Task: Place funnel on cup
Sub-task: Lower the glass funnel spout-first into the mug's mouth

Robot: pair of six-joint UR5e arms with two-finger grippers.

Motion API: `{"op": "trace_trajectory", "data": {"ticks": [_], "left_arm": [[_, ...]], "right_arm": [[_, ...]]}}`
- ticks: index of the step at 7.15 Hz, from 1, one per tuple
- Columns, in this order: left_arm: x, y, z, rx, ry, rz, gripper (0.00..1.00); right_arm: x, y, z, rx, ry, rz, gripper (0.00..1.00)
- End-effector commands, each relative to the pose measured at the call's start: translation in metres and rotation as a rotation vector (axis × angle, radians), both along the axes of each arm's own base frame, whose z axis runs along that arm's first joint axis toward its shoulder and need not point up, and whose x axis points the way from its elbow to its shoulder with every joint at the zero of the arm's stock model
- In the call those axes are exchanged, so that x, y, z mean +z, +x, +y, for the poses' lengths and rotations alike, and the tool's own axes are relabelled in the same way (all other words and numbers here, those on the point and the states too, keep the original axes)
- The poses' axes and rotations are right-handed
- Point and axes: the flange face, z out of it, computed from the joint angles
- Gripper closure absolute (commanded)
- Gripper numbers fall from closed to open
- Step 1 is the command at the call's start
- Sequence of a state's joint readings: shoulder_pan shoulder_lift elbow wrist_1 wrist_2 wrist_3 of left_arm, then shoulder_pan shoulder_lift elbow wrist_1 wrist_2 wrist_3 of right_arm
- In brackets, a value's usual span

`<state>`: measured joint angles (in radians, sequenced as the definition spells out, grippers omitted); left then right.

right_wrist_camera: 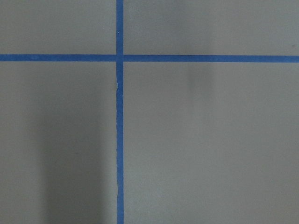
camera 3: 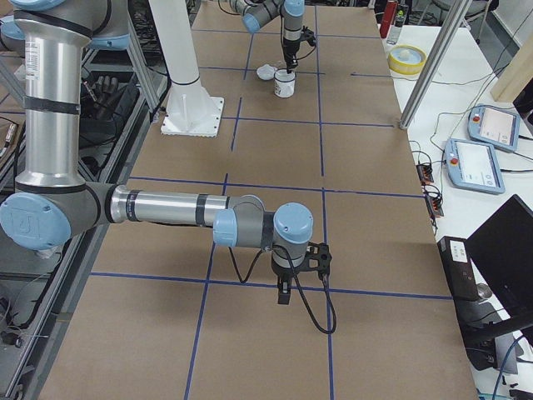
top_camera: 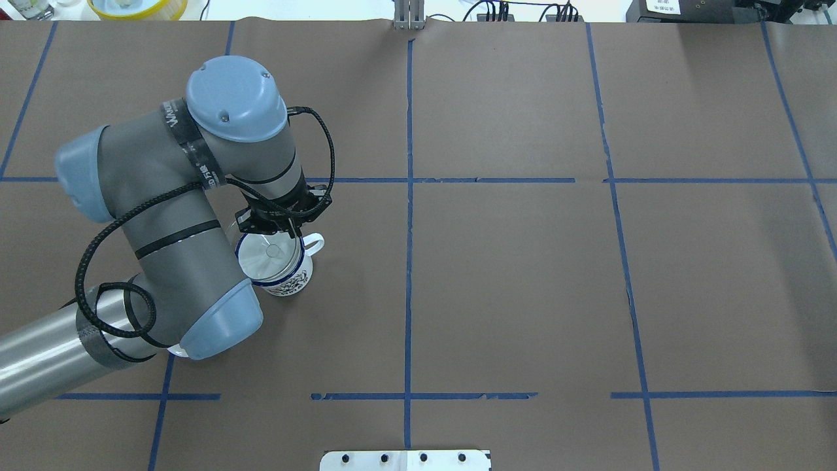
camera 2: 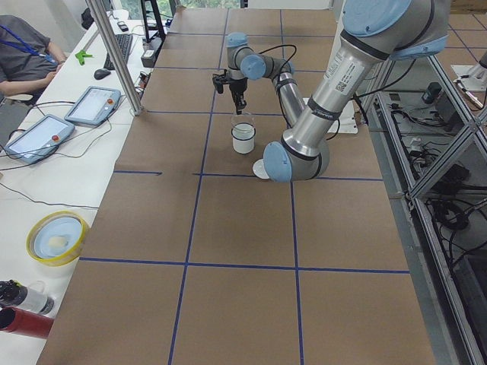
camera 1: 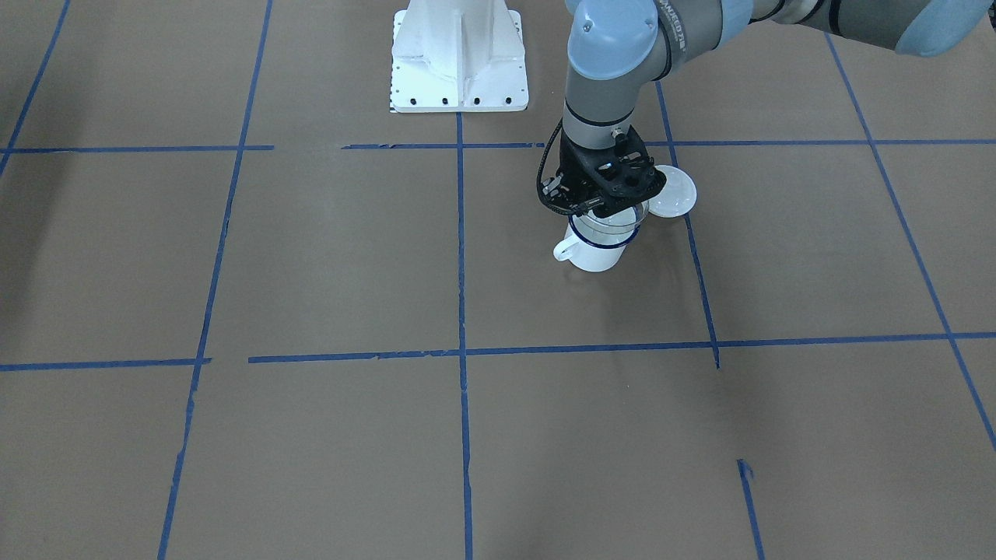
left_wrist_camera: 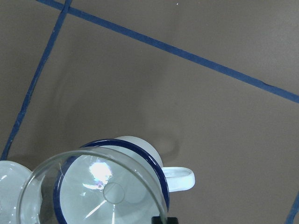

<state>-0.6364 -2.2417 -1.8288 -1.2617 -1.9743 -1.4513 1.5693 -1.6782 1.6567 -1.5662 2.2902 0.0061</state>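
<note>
The cup [camera 1: 595, 253], a white enamel mug with a dark blue rim, stands on the brown table with its handle [left_wrist_camera: 180, 177] to the side. The clear funnel [left_wrist_camera: 93, 186] hangs over the cup's mouth, slightly off centre, with its stem pointing down into the cup. It also shows in the overhead view [top_camera: 271, 252]. My left gripper [camera 1: 603, 204] is right above the cup and is shut on the funnel's rim; one fingertip [left_wrist_camera: 163, 220] shows at the rim. My right gripper [camera 3: 284, 296] hovers high over bare table far from the cup. It is open.
A round white lid [camera 1: 674, 192] lies on the table just beside the cup, partly under my left wrist. The robot's white base plate [camera 1: 459, 62] stands at the table's robot side. A yellow bowl [camera 2: 57, 237] and tablets [camera 2: 91, 105] sit beyond the table's far edge.
</note>
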Motion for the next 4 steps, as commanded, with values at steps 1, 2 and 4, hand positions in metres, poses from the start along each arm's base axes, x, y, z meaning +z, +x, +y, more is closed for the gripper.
{"op": "trace_trajectory", "data": {"ticks": [1, 2, 4], "left_arm": [[0.0066, 0.0049, -0.0003, 0.005, -0.002, -0.007, 1.00], [0.0105, 0.0047, -0.0001, 0.007, -0.004, -0.012, 1.00], [0.0122, 0.0072, 0.0006, 0.035, 0.013, -0.015, 1.00]], "right_arm": [[0.0000, 0.0000, 0.0000, 0.000, 0.000, 0.000, 0.00], [0.0000, 0.0000, 0.0000, 0.000, 0.000, 0.000, 0.00], [0.0000, 0.0000, 0.0000, 0.000, 0.000, 0.000, 0.00]]}}
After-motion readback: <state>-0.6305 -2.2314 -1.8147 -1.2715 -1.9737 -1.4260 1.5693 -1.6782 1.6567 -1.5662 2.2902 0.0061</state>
